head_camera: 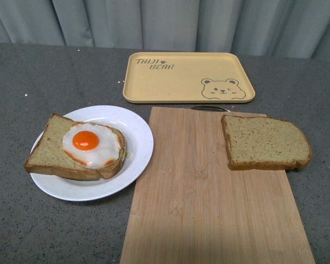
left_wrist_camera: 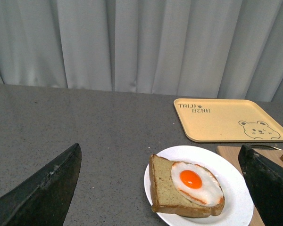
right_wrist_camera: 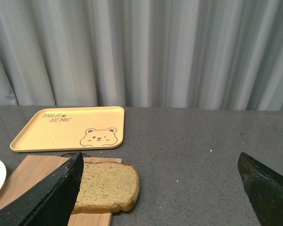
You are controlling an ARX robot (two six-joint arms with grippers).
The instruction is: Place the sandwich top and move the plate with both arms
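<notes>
- Sandwich top (head_camera: 265,142): plain square slice of brown wholemeal bread, darker crust all round, nothing on it. Lies flat.
- Posn: far right corner of the wooden cutting board (head_camera: 209,203); its right end overhangs the board edge above the tabletop (head_camera: 33,82). Nothing holds it.
- Plate (head_camera: 137,129): round, plain white, shallow. Sits on the tabletop just left of the board, rim at the board's left edge; contact cannot be told.
- On the plate: second bread slice (head_camera: 49,148) bearing a fried egg (head_camera: 91,144) with an orange yolk. The slice's left corner juts past the plate rim.
- Top and plate are well apart, with bare board between them.
- Left gripper (left_wrist_camera: 159,149): fingers (left_wrist_camera: 42,193) spread wide, holding nothing. It is off the surface, with the plate (left_wrist_camera: 236,188) ahead of it.
- Right gripper (right_wrist_camera: 160,155): fingers (right_wrist_camera: 47,197) likewise spread wide and holding nothing. The sandwich top (right_wrist_camera: 106,187) is well below the fingers, no contact seen.
- Neither arm appears in the front view.
- Yellow rectangular tray (head_camera: 181,77) with a bear drawing and lettering: behind the board, nothing on it.
- Surface: dark grey speckled tabletop. The board is light wood with visible grain.
- Room: grey-white pleated curtain (head_camera: 154,22) across the whole rear.
</notes>
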